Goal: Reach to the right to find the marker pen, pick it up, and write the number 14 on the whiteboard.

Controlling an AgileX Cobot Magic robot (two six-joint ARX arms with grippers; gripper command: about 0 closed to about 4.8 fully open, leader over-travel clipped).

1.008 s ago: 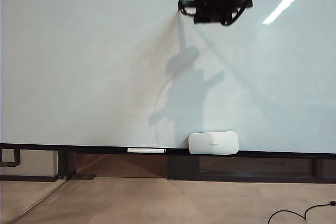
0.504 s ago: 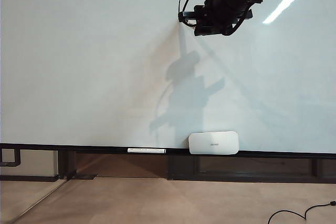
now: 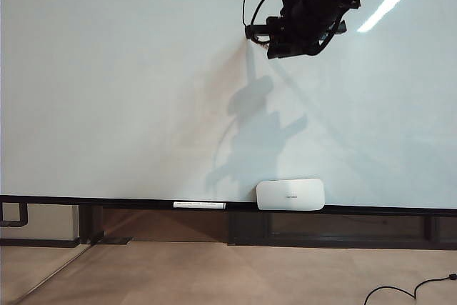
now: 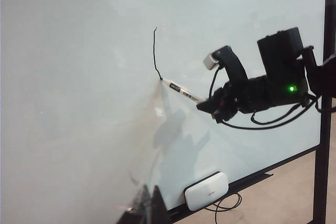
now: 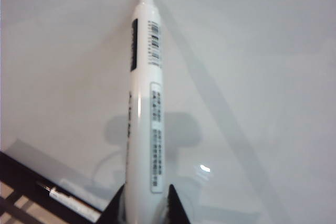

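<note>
A spare white pen [image 3: 199,205] with black ends is seen lying on the black bottom rail [image 3: 107,200] of the whiteboard [image 3: 121,83], and a white rounded eraser [image 3: 290,195] rests on the rail to its right. Higher up, a thin black stroke [image 4: 155,53] is drawn on the board. The marker pen [image 4: 179,90] is clamped between the narrowed jaws of the right gripper [image 3: 258,33], its tip pressed against the board at the stroke's lower end. The left gripper shows only its fingertips, at the bottom edge of the left wrist view.
</note>
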